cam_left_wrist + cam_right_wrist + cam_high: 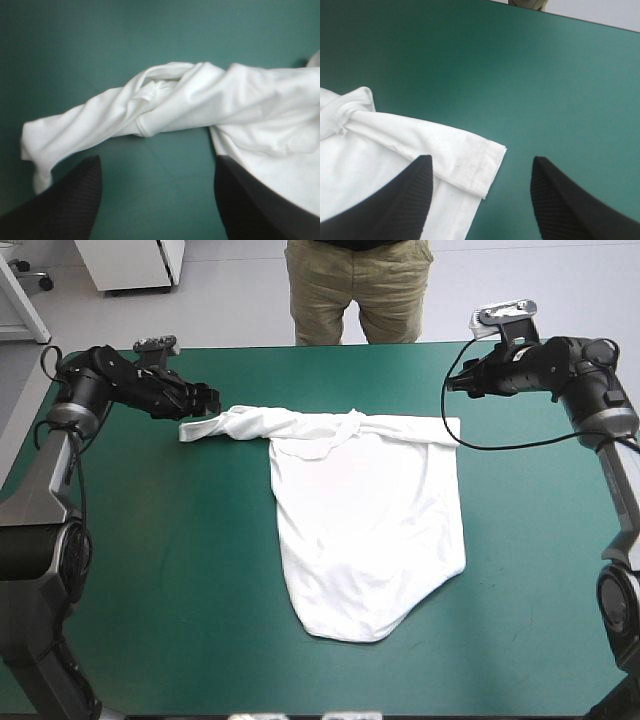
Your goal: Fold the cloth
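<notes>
Jaws stand spread on both arms, gripping nothing; the left gripper (157,160) has the twisted left sleeve (100,120) lying just ahead of its fingertips, across the gap between them; the right gripper (482,159) has the hem corner of the right sleeve (445,145) between its fingers, nearer one finger than the other, with bare teal-green cover (545,75) ahead. The T-shirt (370,530) lies flat on the table, its bunched sleeves and collar in a band running from one gripper to the other, its body reaching away from both toward the near edge; that layout reads as a garment set out for a fold, each gripper posted at one end of the band so the two can pinch the sleeve ends together. Neither pinch is made yet, in my judgement; the fold proper has not begun. Room is generous: open cover lies outboard of each gripper and on both flanks of the body; the far table edge runs close beyond the grippers, so any carrying move has more space toward the near edge than away from it.
</notes>
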Motion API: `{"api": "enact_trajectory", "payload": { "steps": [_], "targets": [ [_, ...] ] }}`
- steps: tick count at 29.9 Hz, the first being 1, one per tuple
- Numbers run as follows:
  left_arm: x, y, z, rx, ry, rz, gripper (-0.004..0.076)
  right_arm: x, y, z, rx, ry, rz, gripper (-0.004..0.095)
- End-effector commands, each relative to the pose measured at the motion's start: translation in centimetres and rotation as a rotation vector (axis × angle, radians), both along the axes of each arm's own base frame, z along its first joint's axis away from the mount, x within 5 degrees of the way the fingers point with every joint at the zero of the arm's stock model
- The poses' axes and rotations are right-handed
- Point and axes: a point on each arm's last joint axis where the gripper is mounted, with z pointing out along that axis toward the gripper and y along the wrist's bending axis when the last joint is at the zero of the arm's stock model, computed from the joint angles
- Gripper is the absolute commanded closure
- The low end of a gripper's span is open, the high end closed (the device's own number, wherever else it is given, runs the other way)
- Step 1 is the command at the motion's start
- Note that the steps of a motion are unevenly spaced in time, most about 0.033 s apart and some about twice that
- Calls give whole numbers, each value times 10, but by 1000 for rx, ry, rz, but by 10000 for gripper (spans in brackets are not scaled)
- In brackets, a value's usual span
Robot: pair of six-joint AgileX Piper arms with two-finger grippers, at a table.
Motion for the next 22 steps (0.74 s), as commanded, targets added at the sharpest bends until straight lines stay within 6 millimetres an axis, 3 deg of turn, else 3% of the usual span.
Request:
{"api": "enact_trajectory", "payload": {
  "steps": [1,7,12,17,22],
  "targets": [
    [-37,-3,77,-23,-189,-7,248,-35,-4,57,28,-149,-1,382],
    [-86,-3,128,-6,-311,-10,248,-86,-3,93,68,-157,29,440],
    [-130,-2,154,13,-378,16,248,-128,-3,109,94,-91,46,440],
    [-167,-1,155,34,-389,24,248,-161,10,109,104,22,120,440],
    [-183,2,141,68,-363,38,248,-179,44,83,75,122,245,440]
  ]
}}
